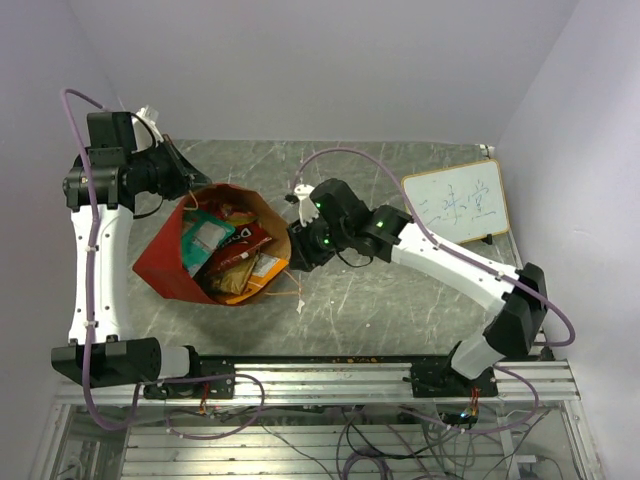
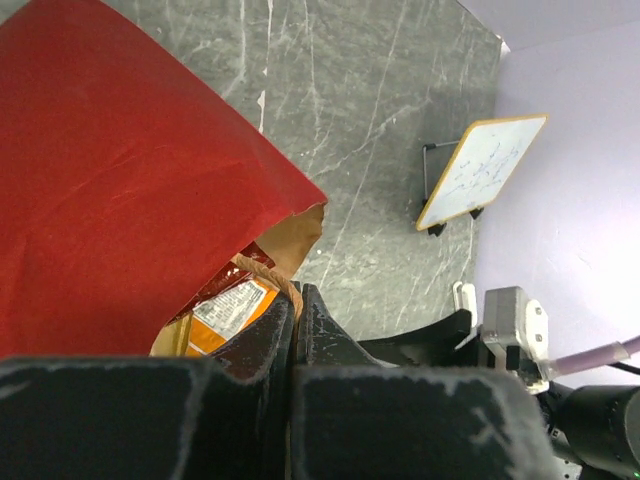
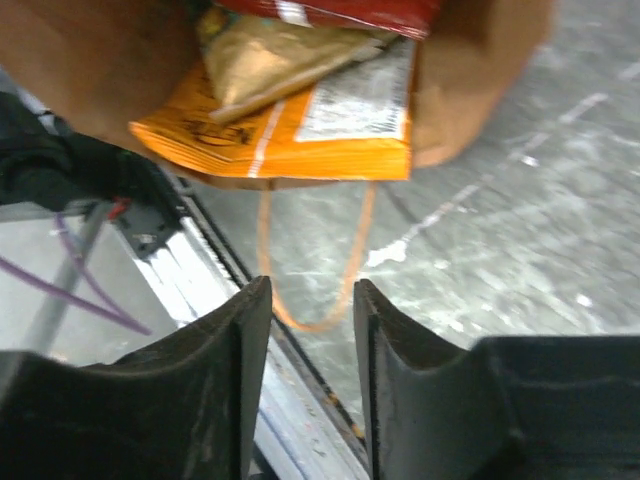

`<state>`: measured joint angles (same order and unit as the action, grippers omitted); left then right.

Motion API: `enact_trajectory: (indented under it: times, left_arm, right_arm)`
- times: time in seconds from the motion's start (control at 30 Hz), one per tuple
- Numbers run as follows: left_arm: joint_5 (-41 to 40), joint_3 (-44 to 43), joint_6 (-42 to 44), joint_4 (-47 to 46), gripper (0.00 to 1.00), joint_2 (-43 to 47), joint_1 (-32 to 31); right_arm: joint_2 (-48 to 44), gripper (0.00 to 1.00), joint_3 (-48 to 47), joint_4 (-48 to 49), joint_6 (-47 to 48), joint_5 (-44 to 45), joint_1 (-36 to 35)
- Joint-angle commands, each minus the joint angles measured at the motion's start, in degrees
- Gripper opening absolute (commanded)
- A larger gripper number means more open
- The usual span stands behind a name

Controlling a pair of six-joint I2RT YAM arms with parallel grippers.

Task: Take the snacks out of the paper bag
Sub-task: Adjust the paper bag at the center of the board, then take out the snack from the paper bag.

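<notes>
On your grey marbled tabletop [image 1: 380, 310], large red paper bag [image 1: 160, 268] stands open, crinkly orange snack packet [image 3: 250, 150] at its mouth: left gripper [image 2: 296, 292] clamped, seemingly holding a twine handle, right gripper [image 3: 312, 290] parted for reaching in.

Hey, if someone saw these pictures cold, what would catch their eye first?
The red paper bag stands open left of centre on the grey table, crammed with orange, red and teal snacks. The left gripper looks pinched shut on one twine handle, while the right gripper sits open at the mouth, facing the other. A scribbled whiteboard stands at the far right.
</notes>
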<state>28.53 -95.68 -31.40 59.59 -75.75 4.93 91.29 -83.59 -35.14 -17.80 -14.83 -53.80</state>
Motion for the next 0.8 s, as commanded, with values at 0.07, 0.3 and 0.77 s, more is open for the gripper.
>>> enact_trajectory:
  times: [0.07, 0.3, 0.77]
  left_arm:
    - [-3.6, -5.1, 1.7, 3.7, 0.07, -2.1, 0.1]
    - [-3.2, -6.2, 2.0, 3.8, 0.07, -3.1, 0.8]
    - [-0.1, -4.8, 2.1, 3.3, 0.07, -2.9, 4.1]
  right_arm:
    - [-5.7, 0.46, -1.8, -8.5, 7.7, 14.4, 0.1]
    - [-12.1, 0.59, 6.4, 7.7, 23.3, 8.8, -3.2]
    - [-3.1, 0.49, 11.7, 19.5, 71.3, -8.0, -9.9]
